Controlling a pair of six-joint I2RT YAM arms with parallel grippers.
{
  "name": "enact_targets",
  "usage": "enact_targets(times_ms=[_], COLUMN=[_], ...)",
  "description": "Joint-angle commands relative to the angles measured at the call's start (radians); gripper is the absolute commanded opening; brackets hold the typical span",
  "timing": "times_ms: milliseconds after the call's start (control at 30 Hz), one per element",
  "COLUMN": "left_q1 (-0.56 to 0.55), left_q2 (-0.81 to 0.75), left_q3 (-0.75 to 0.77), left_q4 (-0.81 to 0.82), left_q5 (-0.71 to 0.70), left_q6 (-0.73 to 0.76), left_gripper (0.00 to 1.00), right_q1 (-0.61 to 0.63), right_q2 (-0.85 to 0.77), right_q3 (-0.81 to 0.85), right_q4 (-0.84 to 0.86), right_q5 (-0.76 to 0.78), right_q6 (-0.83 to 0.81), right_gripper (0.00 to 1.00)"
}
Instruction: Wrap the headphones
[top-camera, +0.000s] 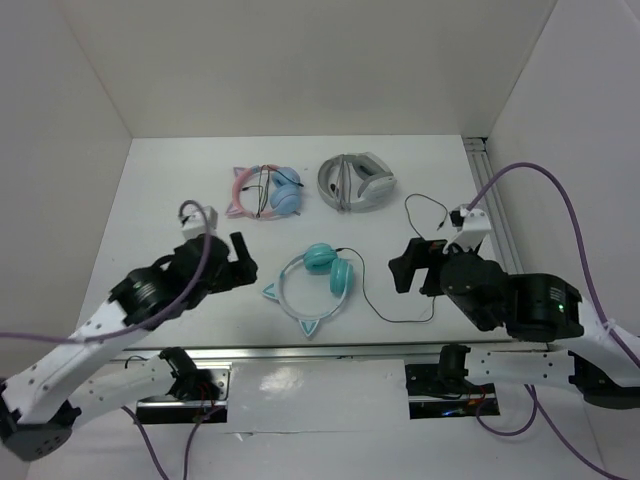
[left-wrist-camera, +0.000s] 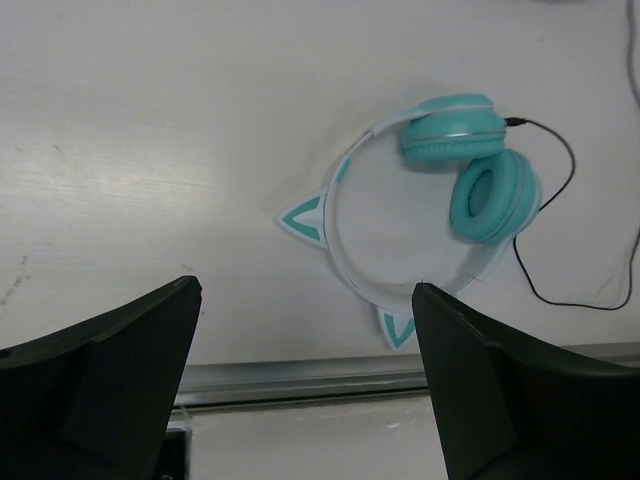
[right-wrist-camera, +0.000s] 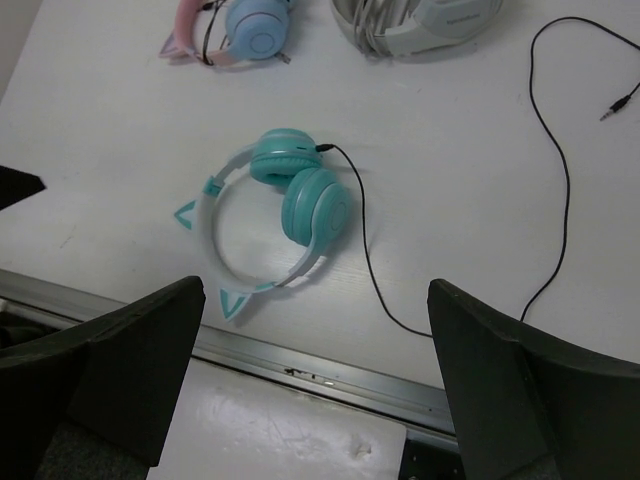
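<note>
The teal cat-ear headphones (top-camera: 322, 259) lie flat near the table's front edge, between my two arms, with both ear cups folded together at their far right. In the left wrist view the headphones (left-wrist-camera: 470, 160) sit ahead and to the right, and in the right wrist view the headphones (right-wrist-camera: 300, 190) sit ahead and to the left. Their thin black cable (top-camera: 375, 300) trails loose to the right across the table, and its plug (right-wrist-camera: 615, 105) lies free. My left gripper (top-camera: 240, 262) hovers open to the left of them. My right gripper (top-camera: 408, 268) hovers open to their right, above the cable. Neither holds anything.
Pink-and-blue cat-ear headphones (top-camera: 265, 192) and grey-and-white headphones (top-camera: 356, 181) lie at the back of the table. A metal rail (top-camera: 330, 350) runs along the near edge and another rail (top-camera: 495, 200) runs up the right side. White walls enclose the table.
</note>
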Motion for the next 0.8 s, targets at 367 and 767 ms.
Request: enact_targets(times_ms=[367, 767], left_q1=[-0.15, -0.164], left_q2=[0.473, 0.822], left_q3=[-0.1, -0.141], left_q4=[0.166, 0.233], left_q5=[0.077, 0.114], left_q6=[-0.685, -0.846], left_gripper=[1.0, 0.95], right_q1=[-0.008, -0.008], right_q2=[0.002, -0.094], right_q3=[-0.054, -0.112], right_q4=[0.075, 0.14], right_q5=[-0.004, -0.076], right_q6=[0.013, -0.01], right_gripper=[1.0, 1.0])
